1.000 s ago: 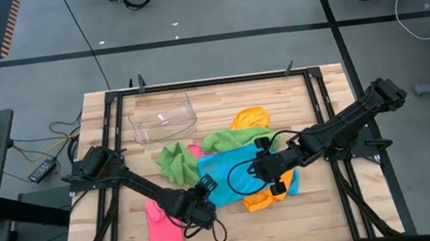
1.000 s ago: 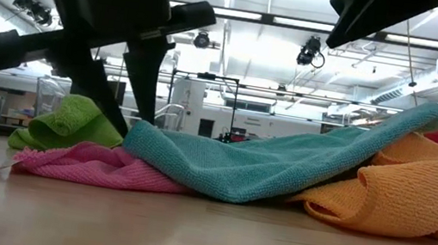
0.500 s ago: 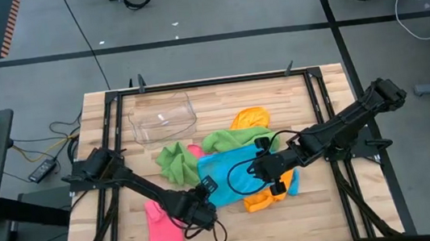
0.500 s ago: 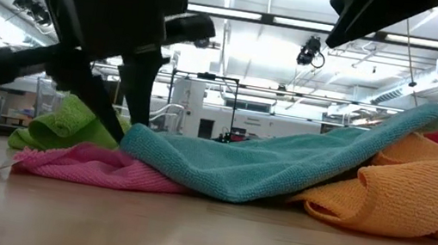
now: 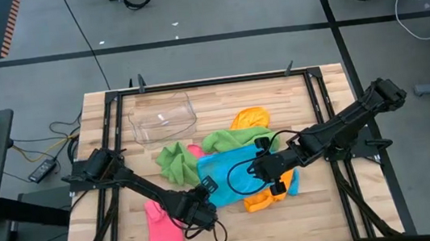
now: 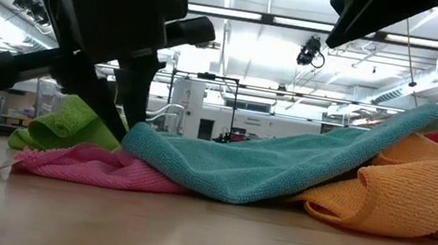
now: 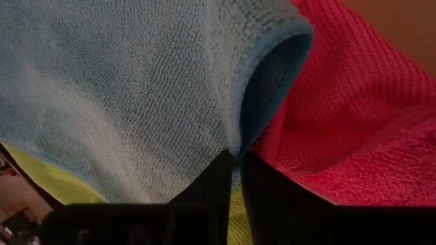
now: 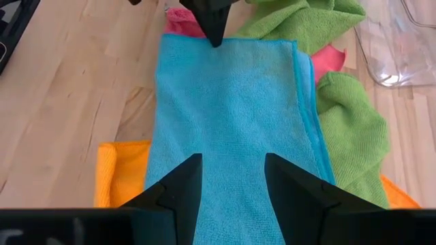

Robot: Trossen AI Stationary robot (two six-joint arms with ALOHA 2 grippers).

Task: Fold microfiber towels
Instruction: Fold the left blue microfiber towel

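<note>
A sky-blue towel (image 5: 233,175) lies spread over a heap of towels: green (image 5: 175,161), orange (image 5: 266,198) and pink (image 6: 99,170). Another pink towel (image 5: 163,230) lies on the table at the near left. My left gripper (image 5: 205,190) is shut on the blue towel's left edge. My right gripper (image 8: 231,180) hangs open above the blue towel's (image 8: 231,116) middle, its fingers clear of the cloth. In the low view the blue towel (image 6: 282,167) rests on the pink and orange ones. My left gripper pinches the blue towel's left edge (image 7: 235,146) between its two fingers, a little toward the near corner (image 8: 215,42). The hem puckers into a small fold at the fingertips (image 7: 218,177). The fingers slant down from the table's near left. The towel still lies on the heap.
A clear plastic tub (image 5: 164,118) stands at the far left of the table. A second orange towel (image 5: 249,119) lies behind the heap. Bare wood (image 5: 322,206) shows at the near right and along the far edge. The table's black frame rails (image 5: 323,108) run along both sides.
My left gripper has shut its fingers on the blue towel's left edge, staying in place. The edge has bunched a little between the fingertips. The rest of the towel lies as before.
</note>
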